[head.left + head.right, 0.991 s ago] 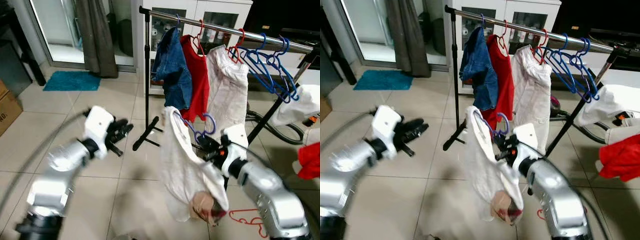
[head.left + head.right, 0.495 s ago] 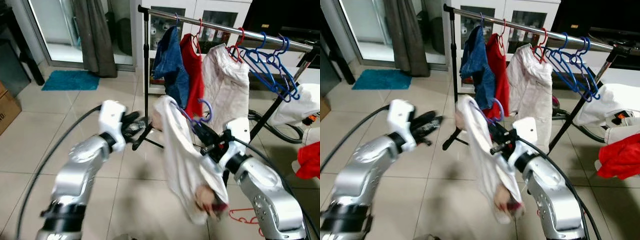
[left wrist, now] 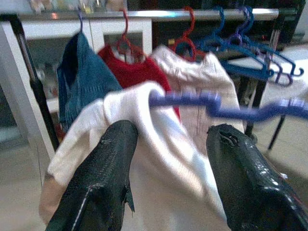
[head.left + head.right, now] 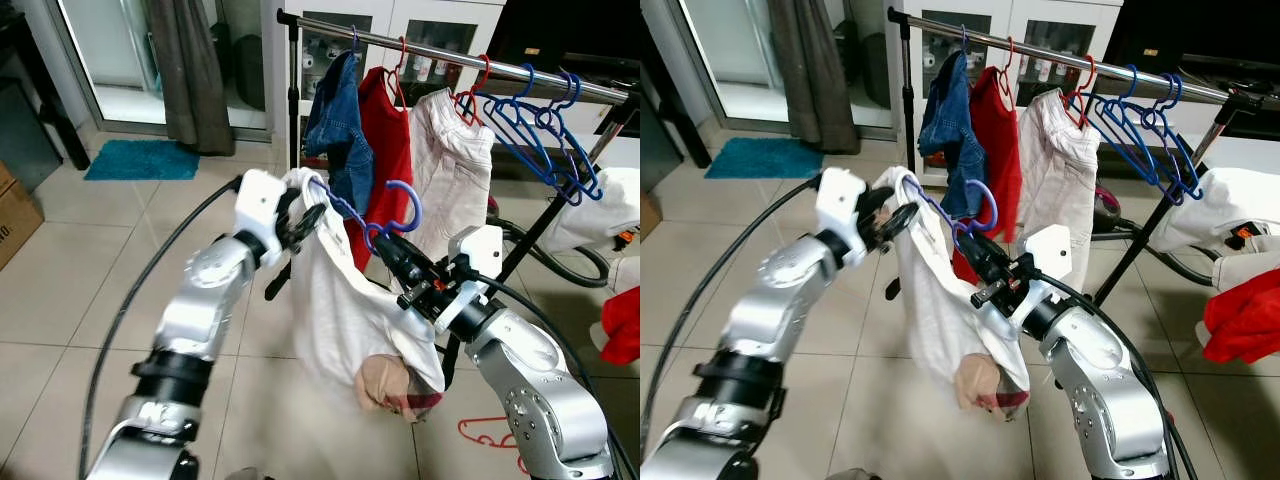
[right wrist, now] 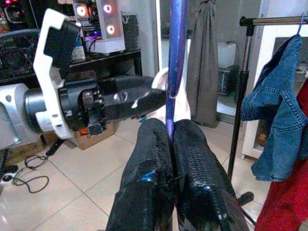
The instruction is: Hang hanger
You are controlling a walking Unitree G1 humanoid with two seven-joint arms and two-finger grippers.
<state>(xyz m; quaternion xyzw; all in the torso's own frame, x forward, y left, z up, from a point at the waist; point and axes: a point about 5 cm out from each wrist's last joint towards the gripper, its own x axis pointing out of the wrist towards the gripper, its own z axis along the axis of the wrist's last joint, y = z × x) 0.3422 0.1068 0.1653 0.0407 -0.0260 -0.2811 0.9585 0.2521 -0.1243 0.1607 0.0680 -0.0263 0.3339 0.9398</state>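
Note:
My right gripper point(image 4: 385, 245) is shut on a blue hanger point(image 4: 396, 204) and holds it up in front of the clothes rail point(image 4: 450, 55). A white garment point(image 4: 340, 310) hangs from this hanger, bunched at its lower end. In the right wrist view the fingers point(image 5: 149, 159) pinch the hanger's blue bar point(image 5: 176, 57). My left gripper point(image 4: 303, 218) is open at the garment's left shoulder. Its fingers point(image 3: 103, 173) stand on either side of the white cloth point(image 3: 159, 144).
On the rail hang a denim piece point(image 4: 340, 130), a red shirt point(image 4: 392, 140), a white garment point(image 4: 455, 170) and several bare blue hangers point(image 4: 540, 130). A red hanger point(image 4: 490, 435) lies on the tiles. Red cloth point(image 4: 622, 325) sits at the right, a cardboard box point(image 4: 15, 215) at the left.
My left arm has swung right and up until its gripper reached the white garment's shoulder. The right gripper has lifted the hanger slightly, and the garment now hangs straighter.

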